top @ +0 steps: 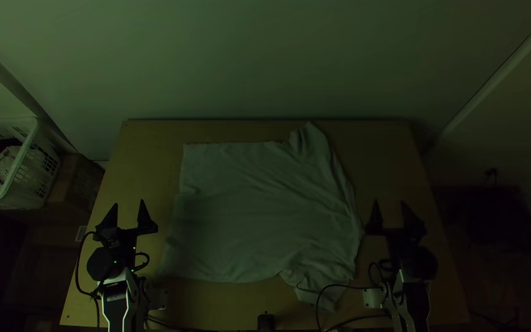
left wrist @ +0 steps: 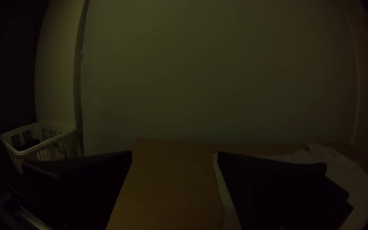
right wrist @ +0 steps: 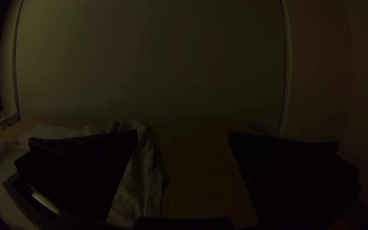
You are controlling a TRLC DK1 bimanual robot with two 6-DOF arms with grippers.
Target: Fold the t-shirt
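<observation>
In the top view the pale t-shirt (top: pixel 259 209) lies spread on the table, its hem side towards the left and its sleeve and neck side, somewhat wrinkled, towards the right. My left gripper (top: pixel 129 204) stands open left of the shirt, with nothing between its fingers; the left wrist view shows this gripper (left wrist: pixel 174 155) with the shirt's edge (left wrist: pixel 231 208) beside one finger. Right of the shirt, my right gripper (top: pixel 389 204) is open and empty. The right wrist view has the same gripper (right wrist: pixel 183 134) and the shirt (right wrist: pixel 139 187) partly behind one finger.
A white laundry basket (top: pixel 29 154) with dark and light cloth stands off the table's left side. Bare wood of the table (top: pixel 149 154) surrounds the shirt. A wall rises behind the far edge. Cables (top: pixel 319 301) loop over the near right part, and a small black object (top: pixel 266 322) sits at the near edge.
</observation>
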